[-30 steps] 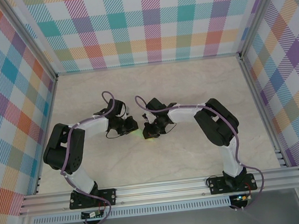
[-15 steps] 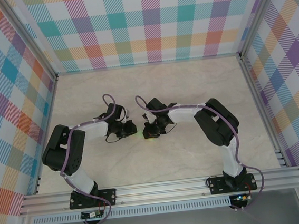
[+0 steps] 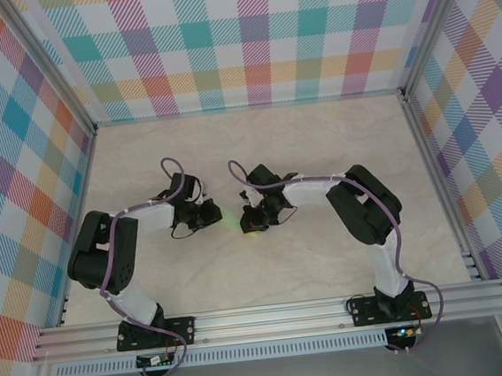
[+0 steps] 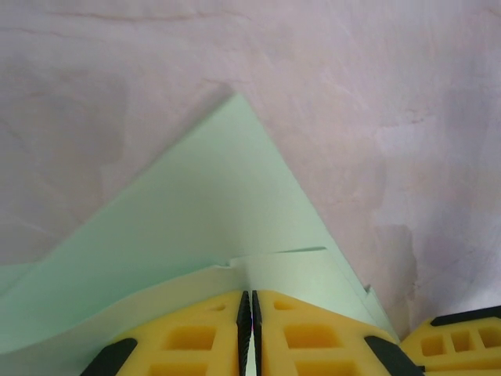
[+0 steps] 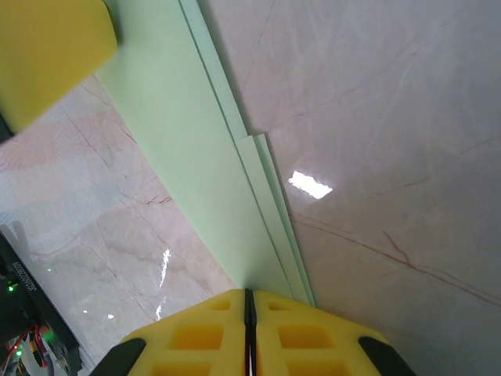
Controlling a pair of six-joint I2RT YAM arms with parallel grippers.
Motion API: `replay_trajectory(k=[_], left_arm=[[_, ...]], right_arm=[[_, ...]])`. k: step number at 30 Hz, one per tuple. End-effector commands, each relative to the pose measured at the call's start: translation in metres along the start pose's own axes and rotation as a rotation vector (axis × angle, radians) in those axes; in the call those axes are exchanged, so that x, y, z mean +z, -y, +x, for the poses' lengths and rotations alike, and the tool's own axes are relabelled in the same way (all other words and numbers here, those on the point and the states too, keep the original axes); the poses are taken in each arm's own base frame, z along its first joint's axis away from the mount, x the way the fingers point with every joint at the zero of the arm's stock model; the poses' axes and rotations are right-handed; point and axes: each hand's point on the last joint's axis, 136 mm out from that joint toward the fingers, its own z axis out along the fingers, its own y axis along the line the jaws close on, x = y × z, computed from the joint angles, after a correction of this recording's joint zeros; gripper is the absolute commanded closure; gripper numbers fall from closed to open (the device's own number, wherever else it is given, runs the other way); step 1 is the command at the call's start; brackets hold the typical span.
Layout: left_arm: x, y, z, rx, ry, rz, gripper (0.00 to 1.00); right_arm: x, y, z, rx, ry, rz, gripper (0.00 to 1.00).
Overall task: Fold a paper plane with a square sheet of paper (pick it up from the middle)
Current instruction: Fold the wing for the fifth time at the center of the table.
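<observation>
The pale green sheet of paper is folded into a slim, layered paper plane (image 4: 211, 196) with a sharp tip (image 4: 235, 97), lying low over the marble table. My left gripper (image 4: 249, 296) is slightly open around the plane's raised fold behind the tip. My right gripper (image 5: 248, 293) is shut on the narrow layered end of the plane (image 5: 188, 149). In the top view the left gripper (image 3: 216, 216) and right gripper (image 3: 251, 225) face each other at the table's middle, close together, and the arms hide most of the paper.
The beige marble table (image 3: 317, 137) is walled by checked panels on three sides. An aluminium rail (image 3: 272, 315) with both arm bases runs along the near edge. The right gripper's yellow finger (image 4: 462, 337) shows beside the paper in the left wrist view.
My left gripper has drawn back to the left, widening the gap to the right gripper. The right arm has stayed still. Both gripper openings are unchanged.
</observation>
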Motion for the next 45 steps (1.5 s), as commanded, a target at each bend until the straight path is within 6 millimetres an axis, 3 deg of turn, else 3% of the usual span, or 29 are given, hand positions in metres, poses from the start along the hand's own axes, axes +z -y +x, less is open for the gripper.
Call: replay_trajectory(k=[1, 8, 15, 24, 29, 32, 36, 40, 45], left_arm=[[-0.008, -0.042, -0.015, -0.093, 0.078, -0.123, 0.86], [-0.012, -0.070, -0.025, -0.219, 0.109, -0.157, 0.87], [-0.021, -0.078, -0.041, -0.241, 0.139, -0.170, 0.87], [-0.062, -0.034, -0.058, -0.149, 0.211, -0.061, 0.85], [-0.065, 0.007, -0.033, -0.092, 0.185, 0.007, 0.85], [-0.064, 0.008, -0.022, -0.116, 0.223, -0.015, 0.85], [-0.079, 0.002, -0.022, -0.134, 0.323, -0.041, 0.83], [-0.066, 0.036, -0.005, -0.093, 0.247, 0.096, 0.83], [-0.041, 0.049, 0.015, -0.101, 0.164, 0.138, 0.86]], right_arm=[[0.014, 0.054, 0.031, 0.099, -0.087, 0.168, 0.90], [0.014, 0.050, 0.028, 0.095, -0.081, 0.150, 0.90], [0.014, 0.050, 0.029, 0.097, -0.085, 0.148, 0.90], [0.014, 0.050, 0.030, 0.100, -0.091, 0.149, 0.90], [0.014, 0.052, 0.031, 0.103, -0.093, 0.154, 0.90], [0.015, 0.052, 0.031, 0.108, -0.092, 0.152, 0.90], [0.015, 0.053, 0.032, 0.112, -0.096, 0.158, 0.90], [0.016, 0.053, 0.032, 0.113, -0.098, 0.159, 0.90], [0.016, 0.053, 0.032, 0.116, -0.098, 0.154, 0.90]])
